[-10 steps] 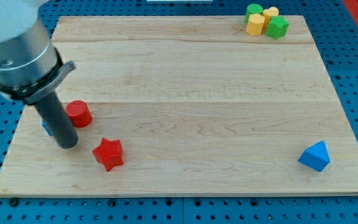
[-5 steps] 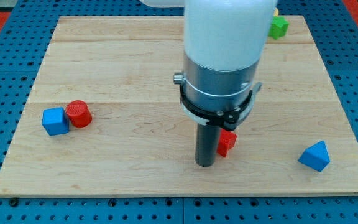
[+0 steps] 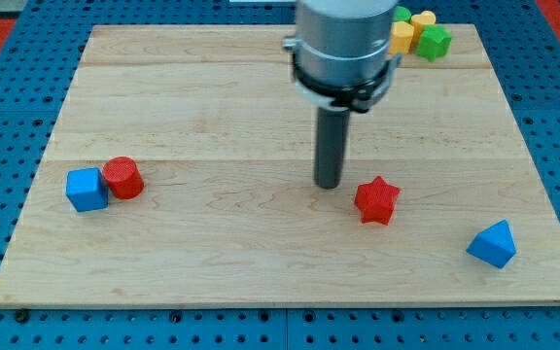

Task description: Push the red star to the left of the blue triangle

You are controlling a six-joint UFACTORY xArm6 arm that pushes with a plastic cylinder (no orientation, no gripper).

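One red star-shaped block (image 3: pixel 376 200) lies flat on wooden board (image 3: pixel 261 97) right of centre — my tip (image 3: pixel 329 185) just beside its upper left, apart. Blue triangle block (image 3: pixel 492 243) well right, near board's lower right corner — bare wood between. No fingers: plain rod.

The tabletop (image 3: pixel 261 87) carries eight visible blocks. Two are red: one red star (image 3: pixel 376 200) and one red cylinder (image 3: pixel 122 178). Two are blue: one blue triangle (image 3: pixel 492 243) and one blue cube (image 3: pixel 87 189). At the tabletop's top right corner sit two yellow blocks (image 3: pixel 403 37) (image 3: pixel 423 19) and two green blocks (image 3: pixel 435 41).
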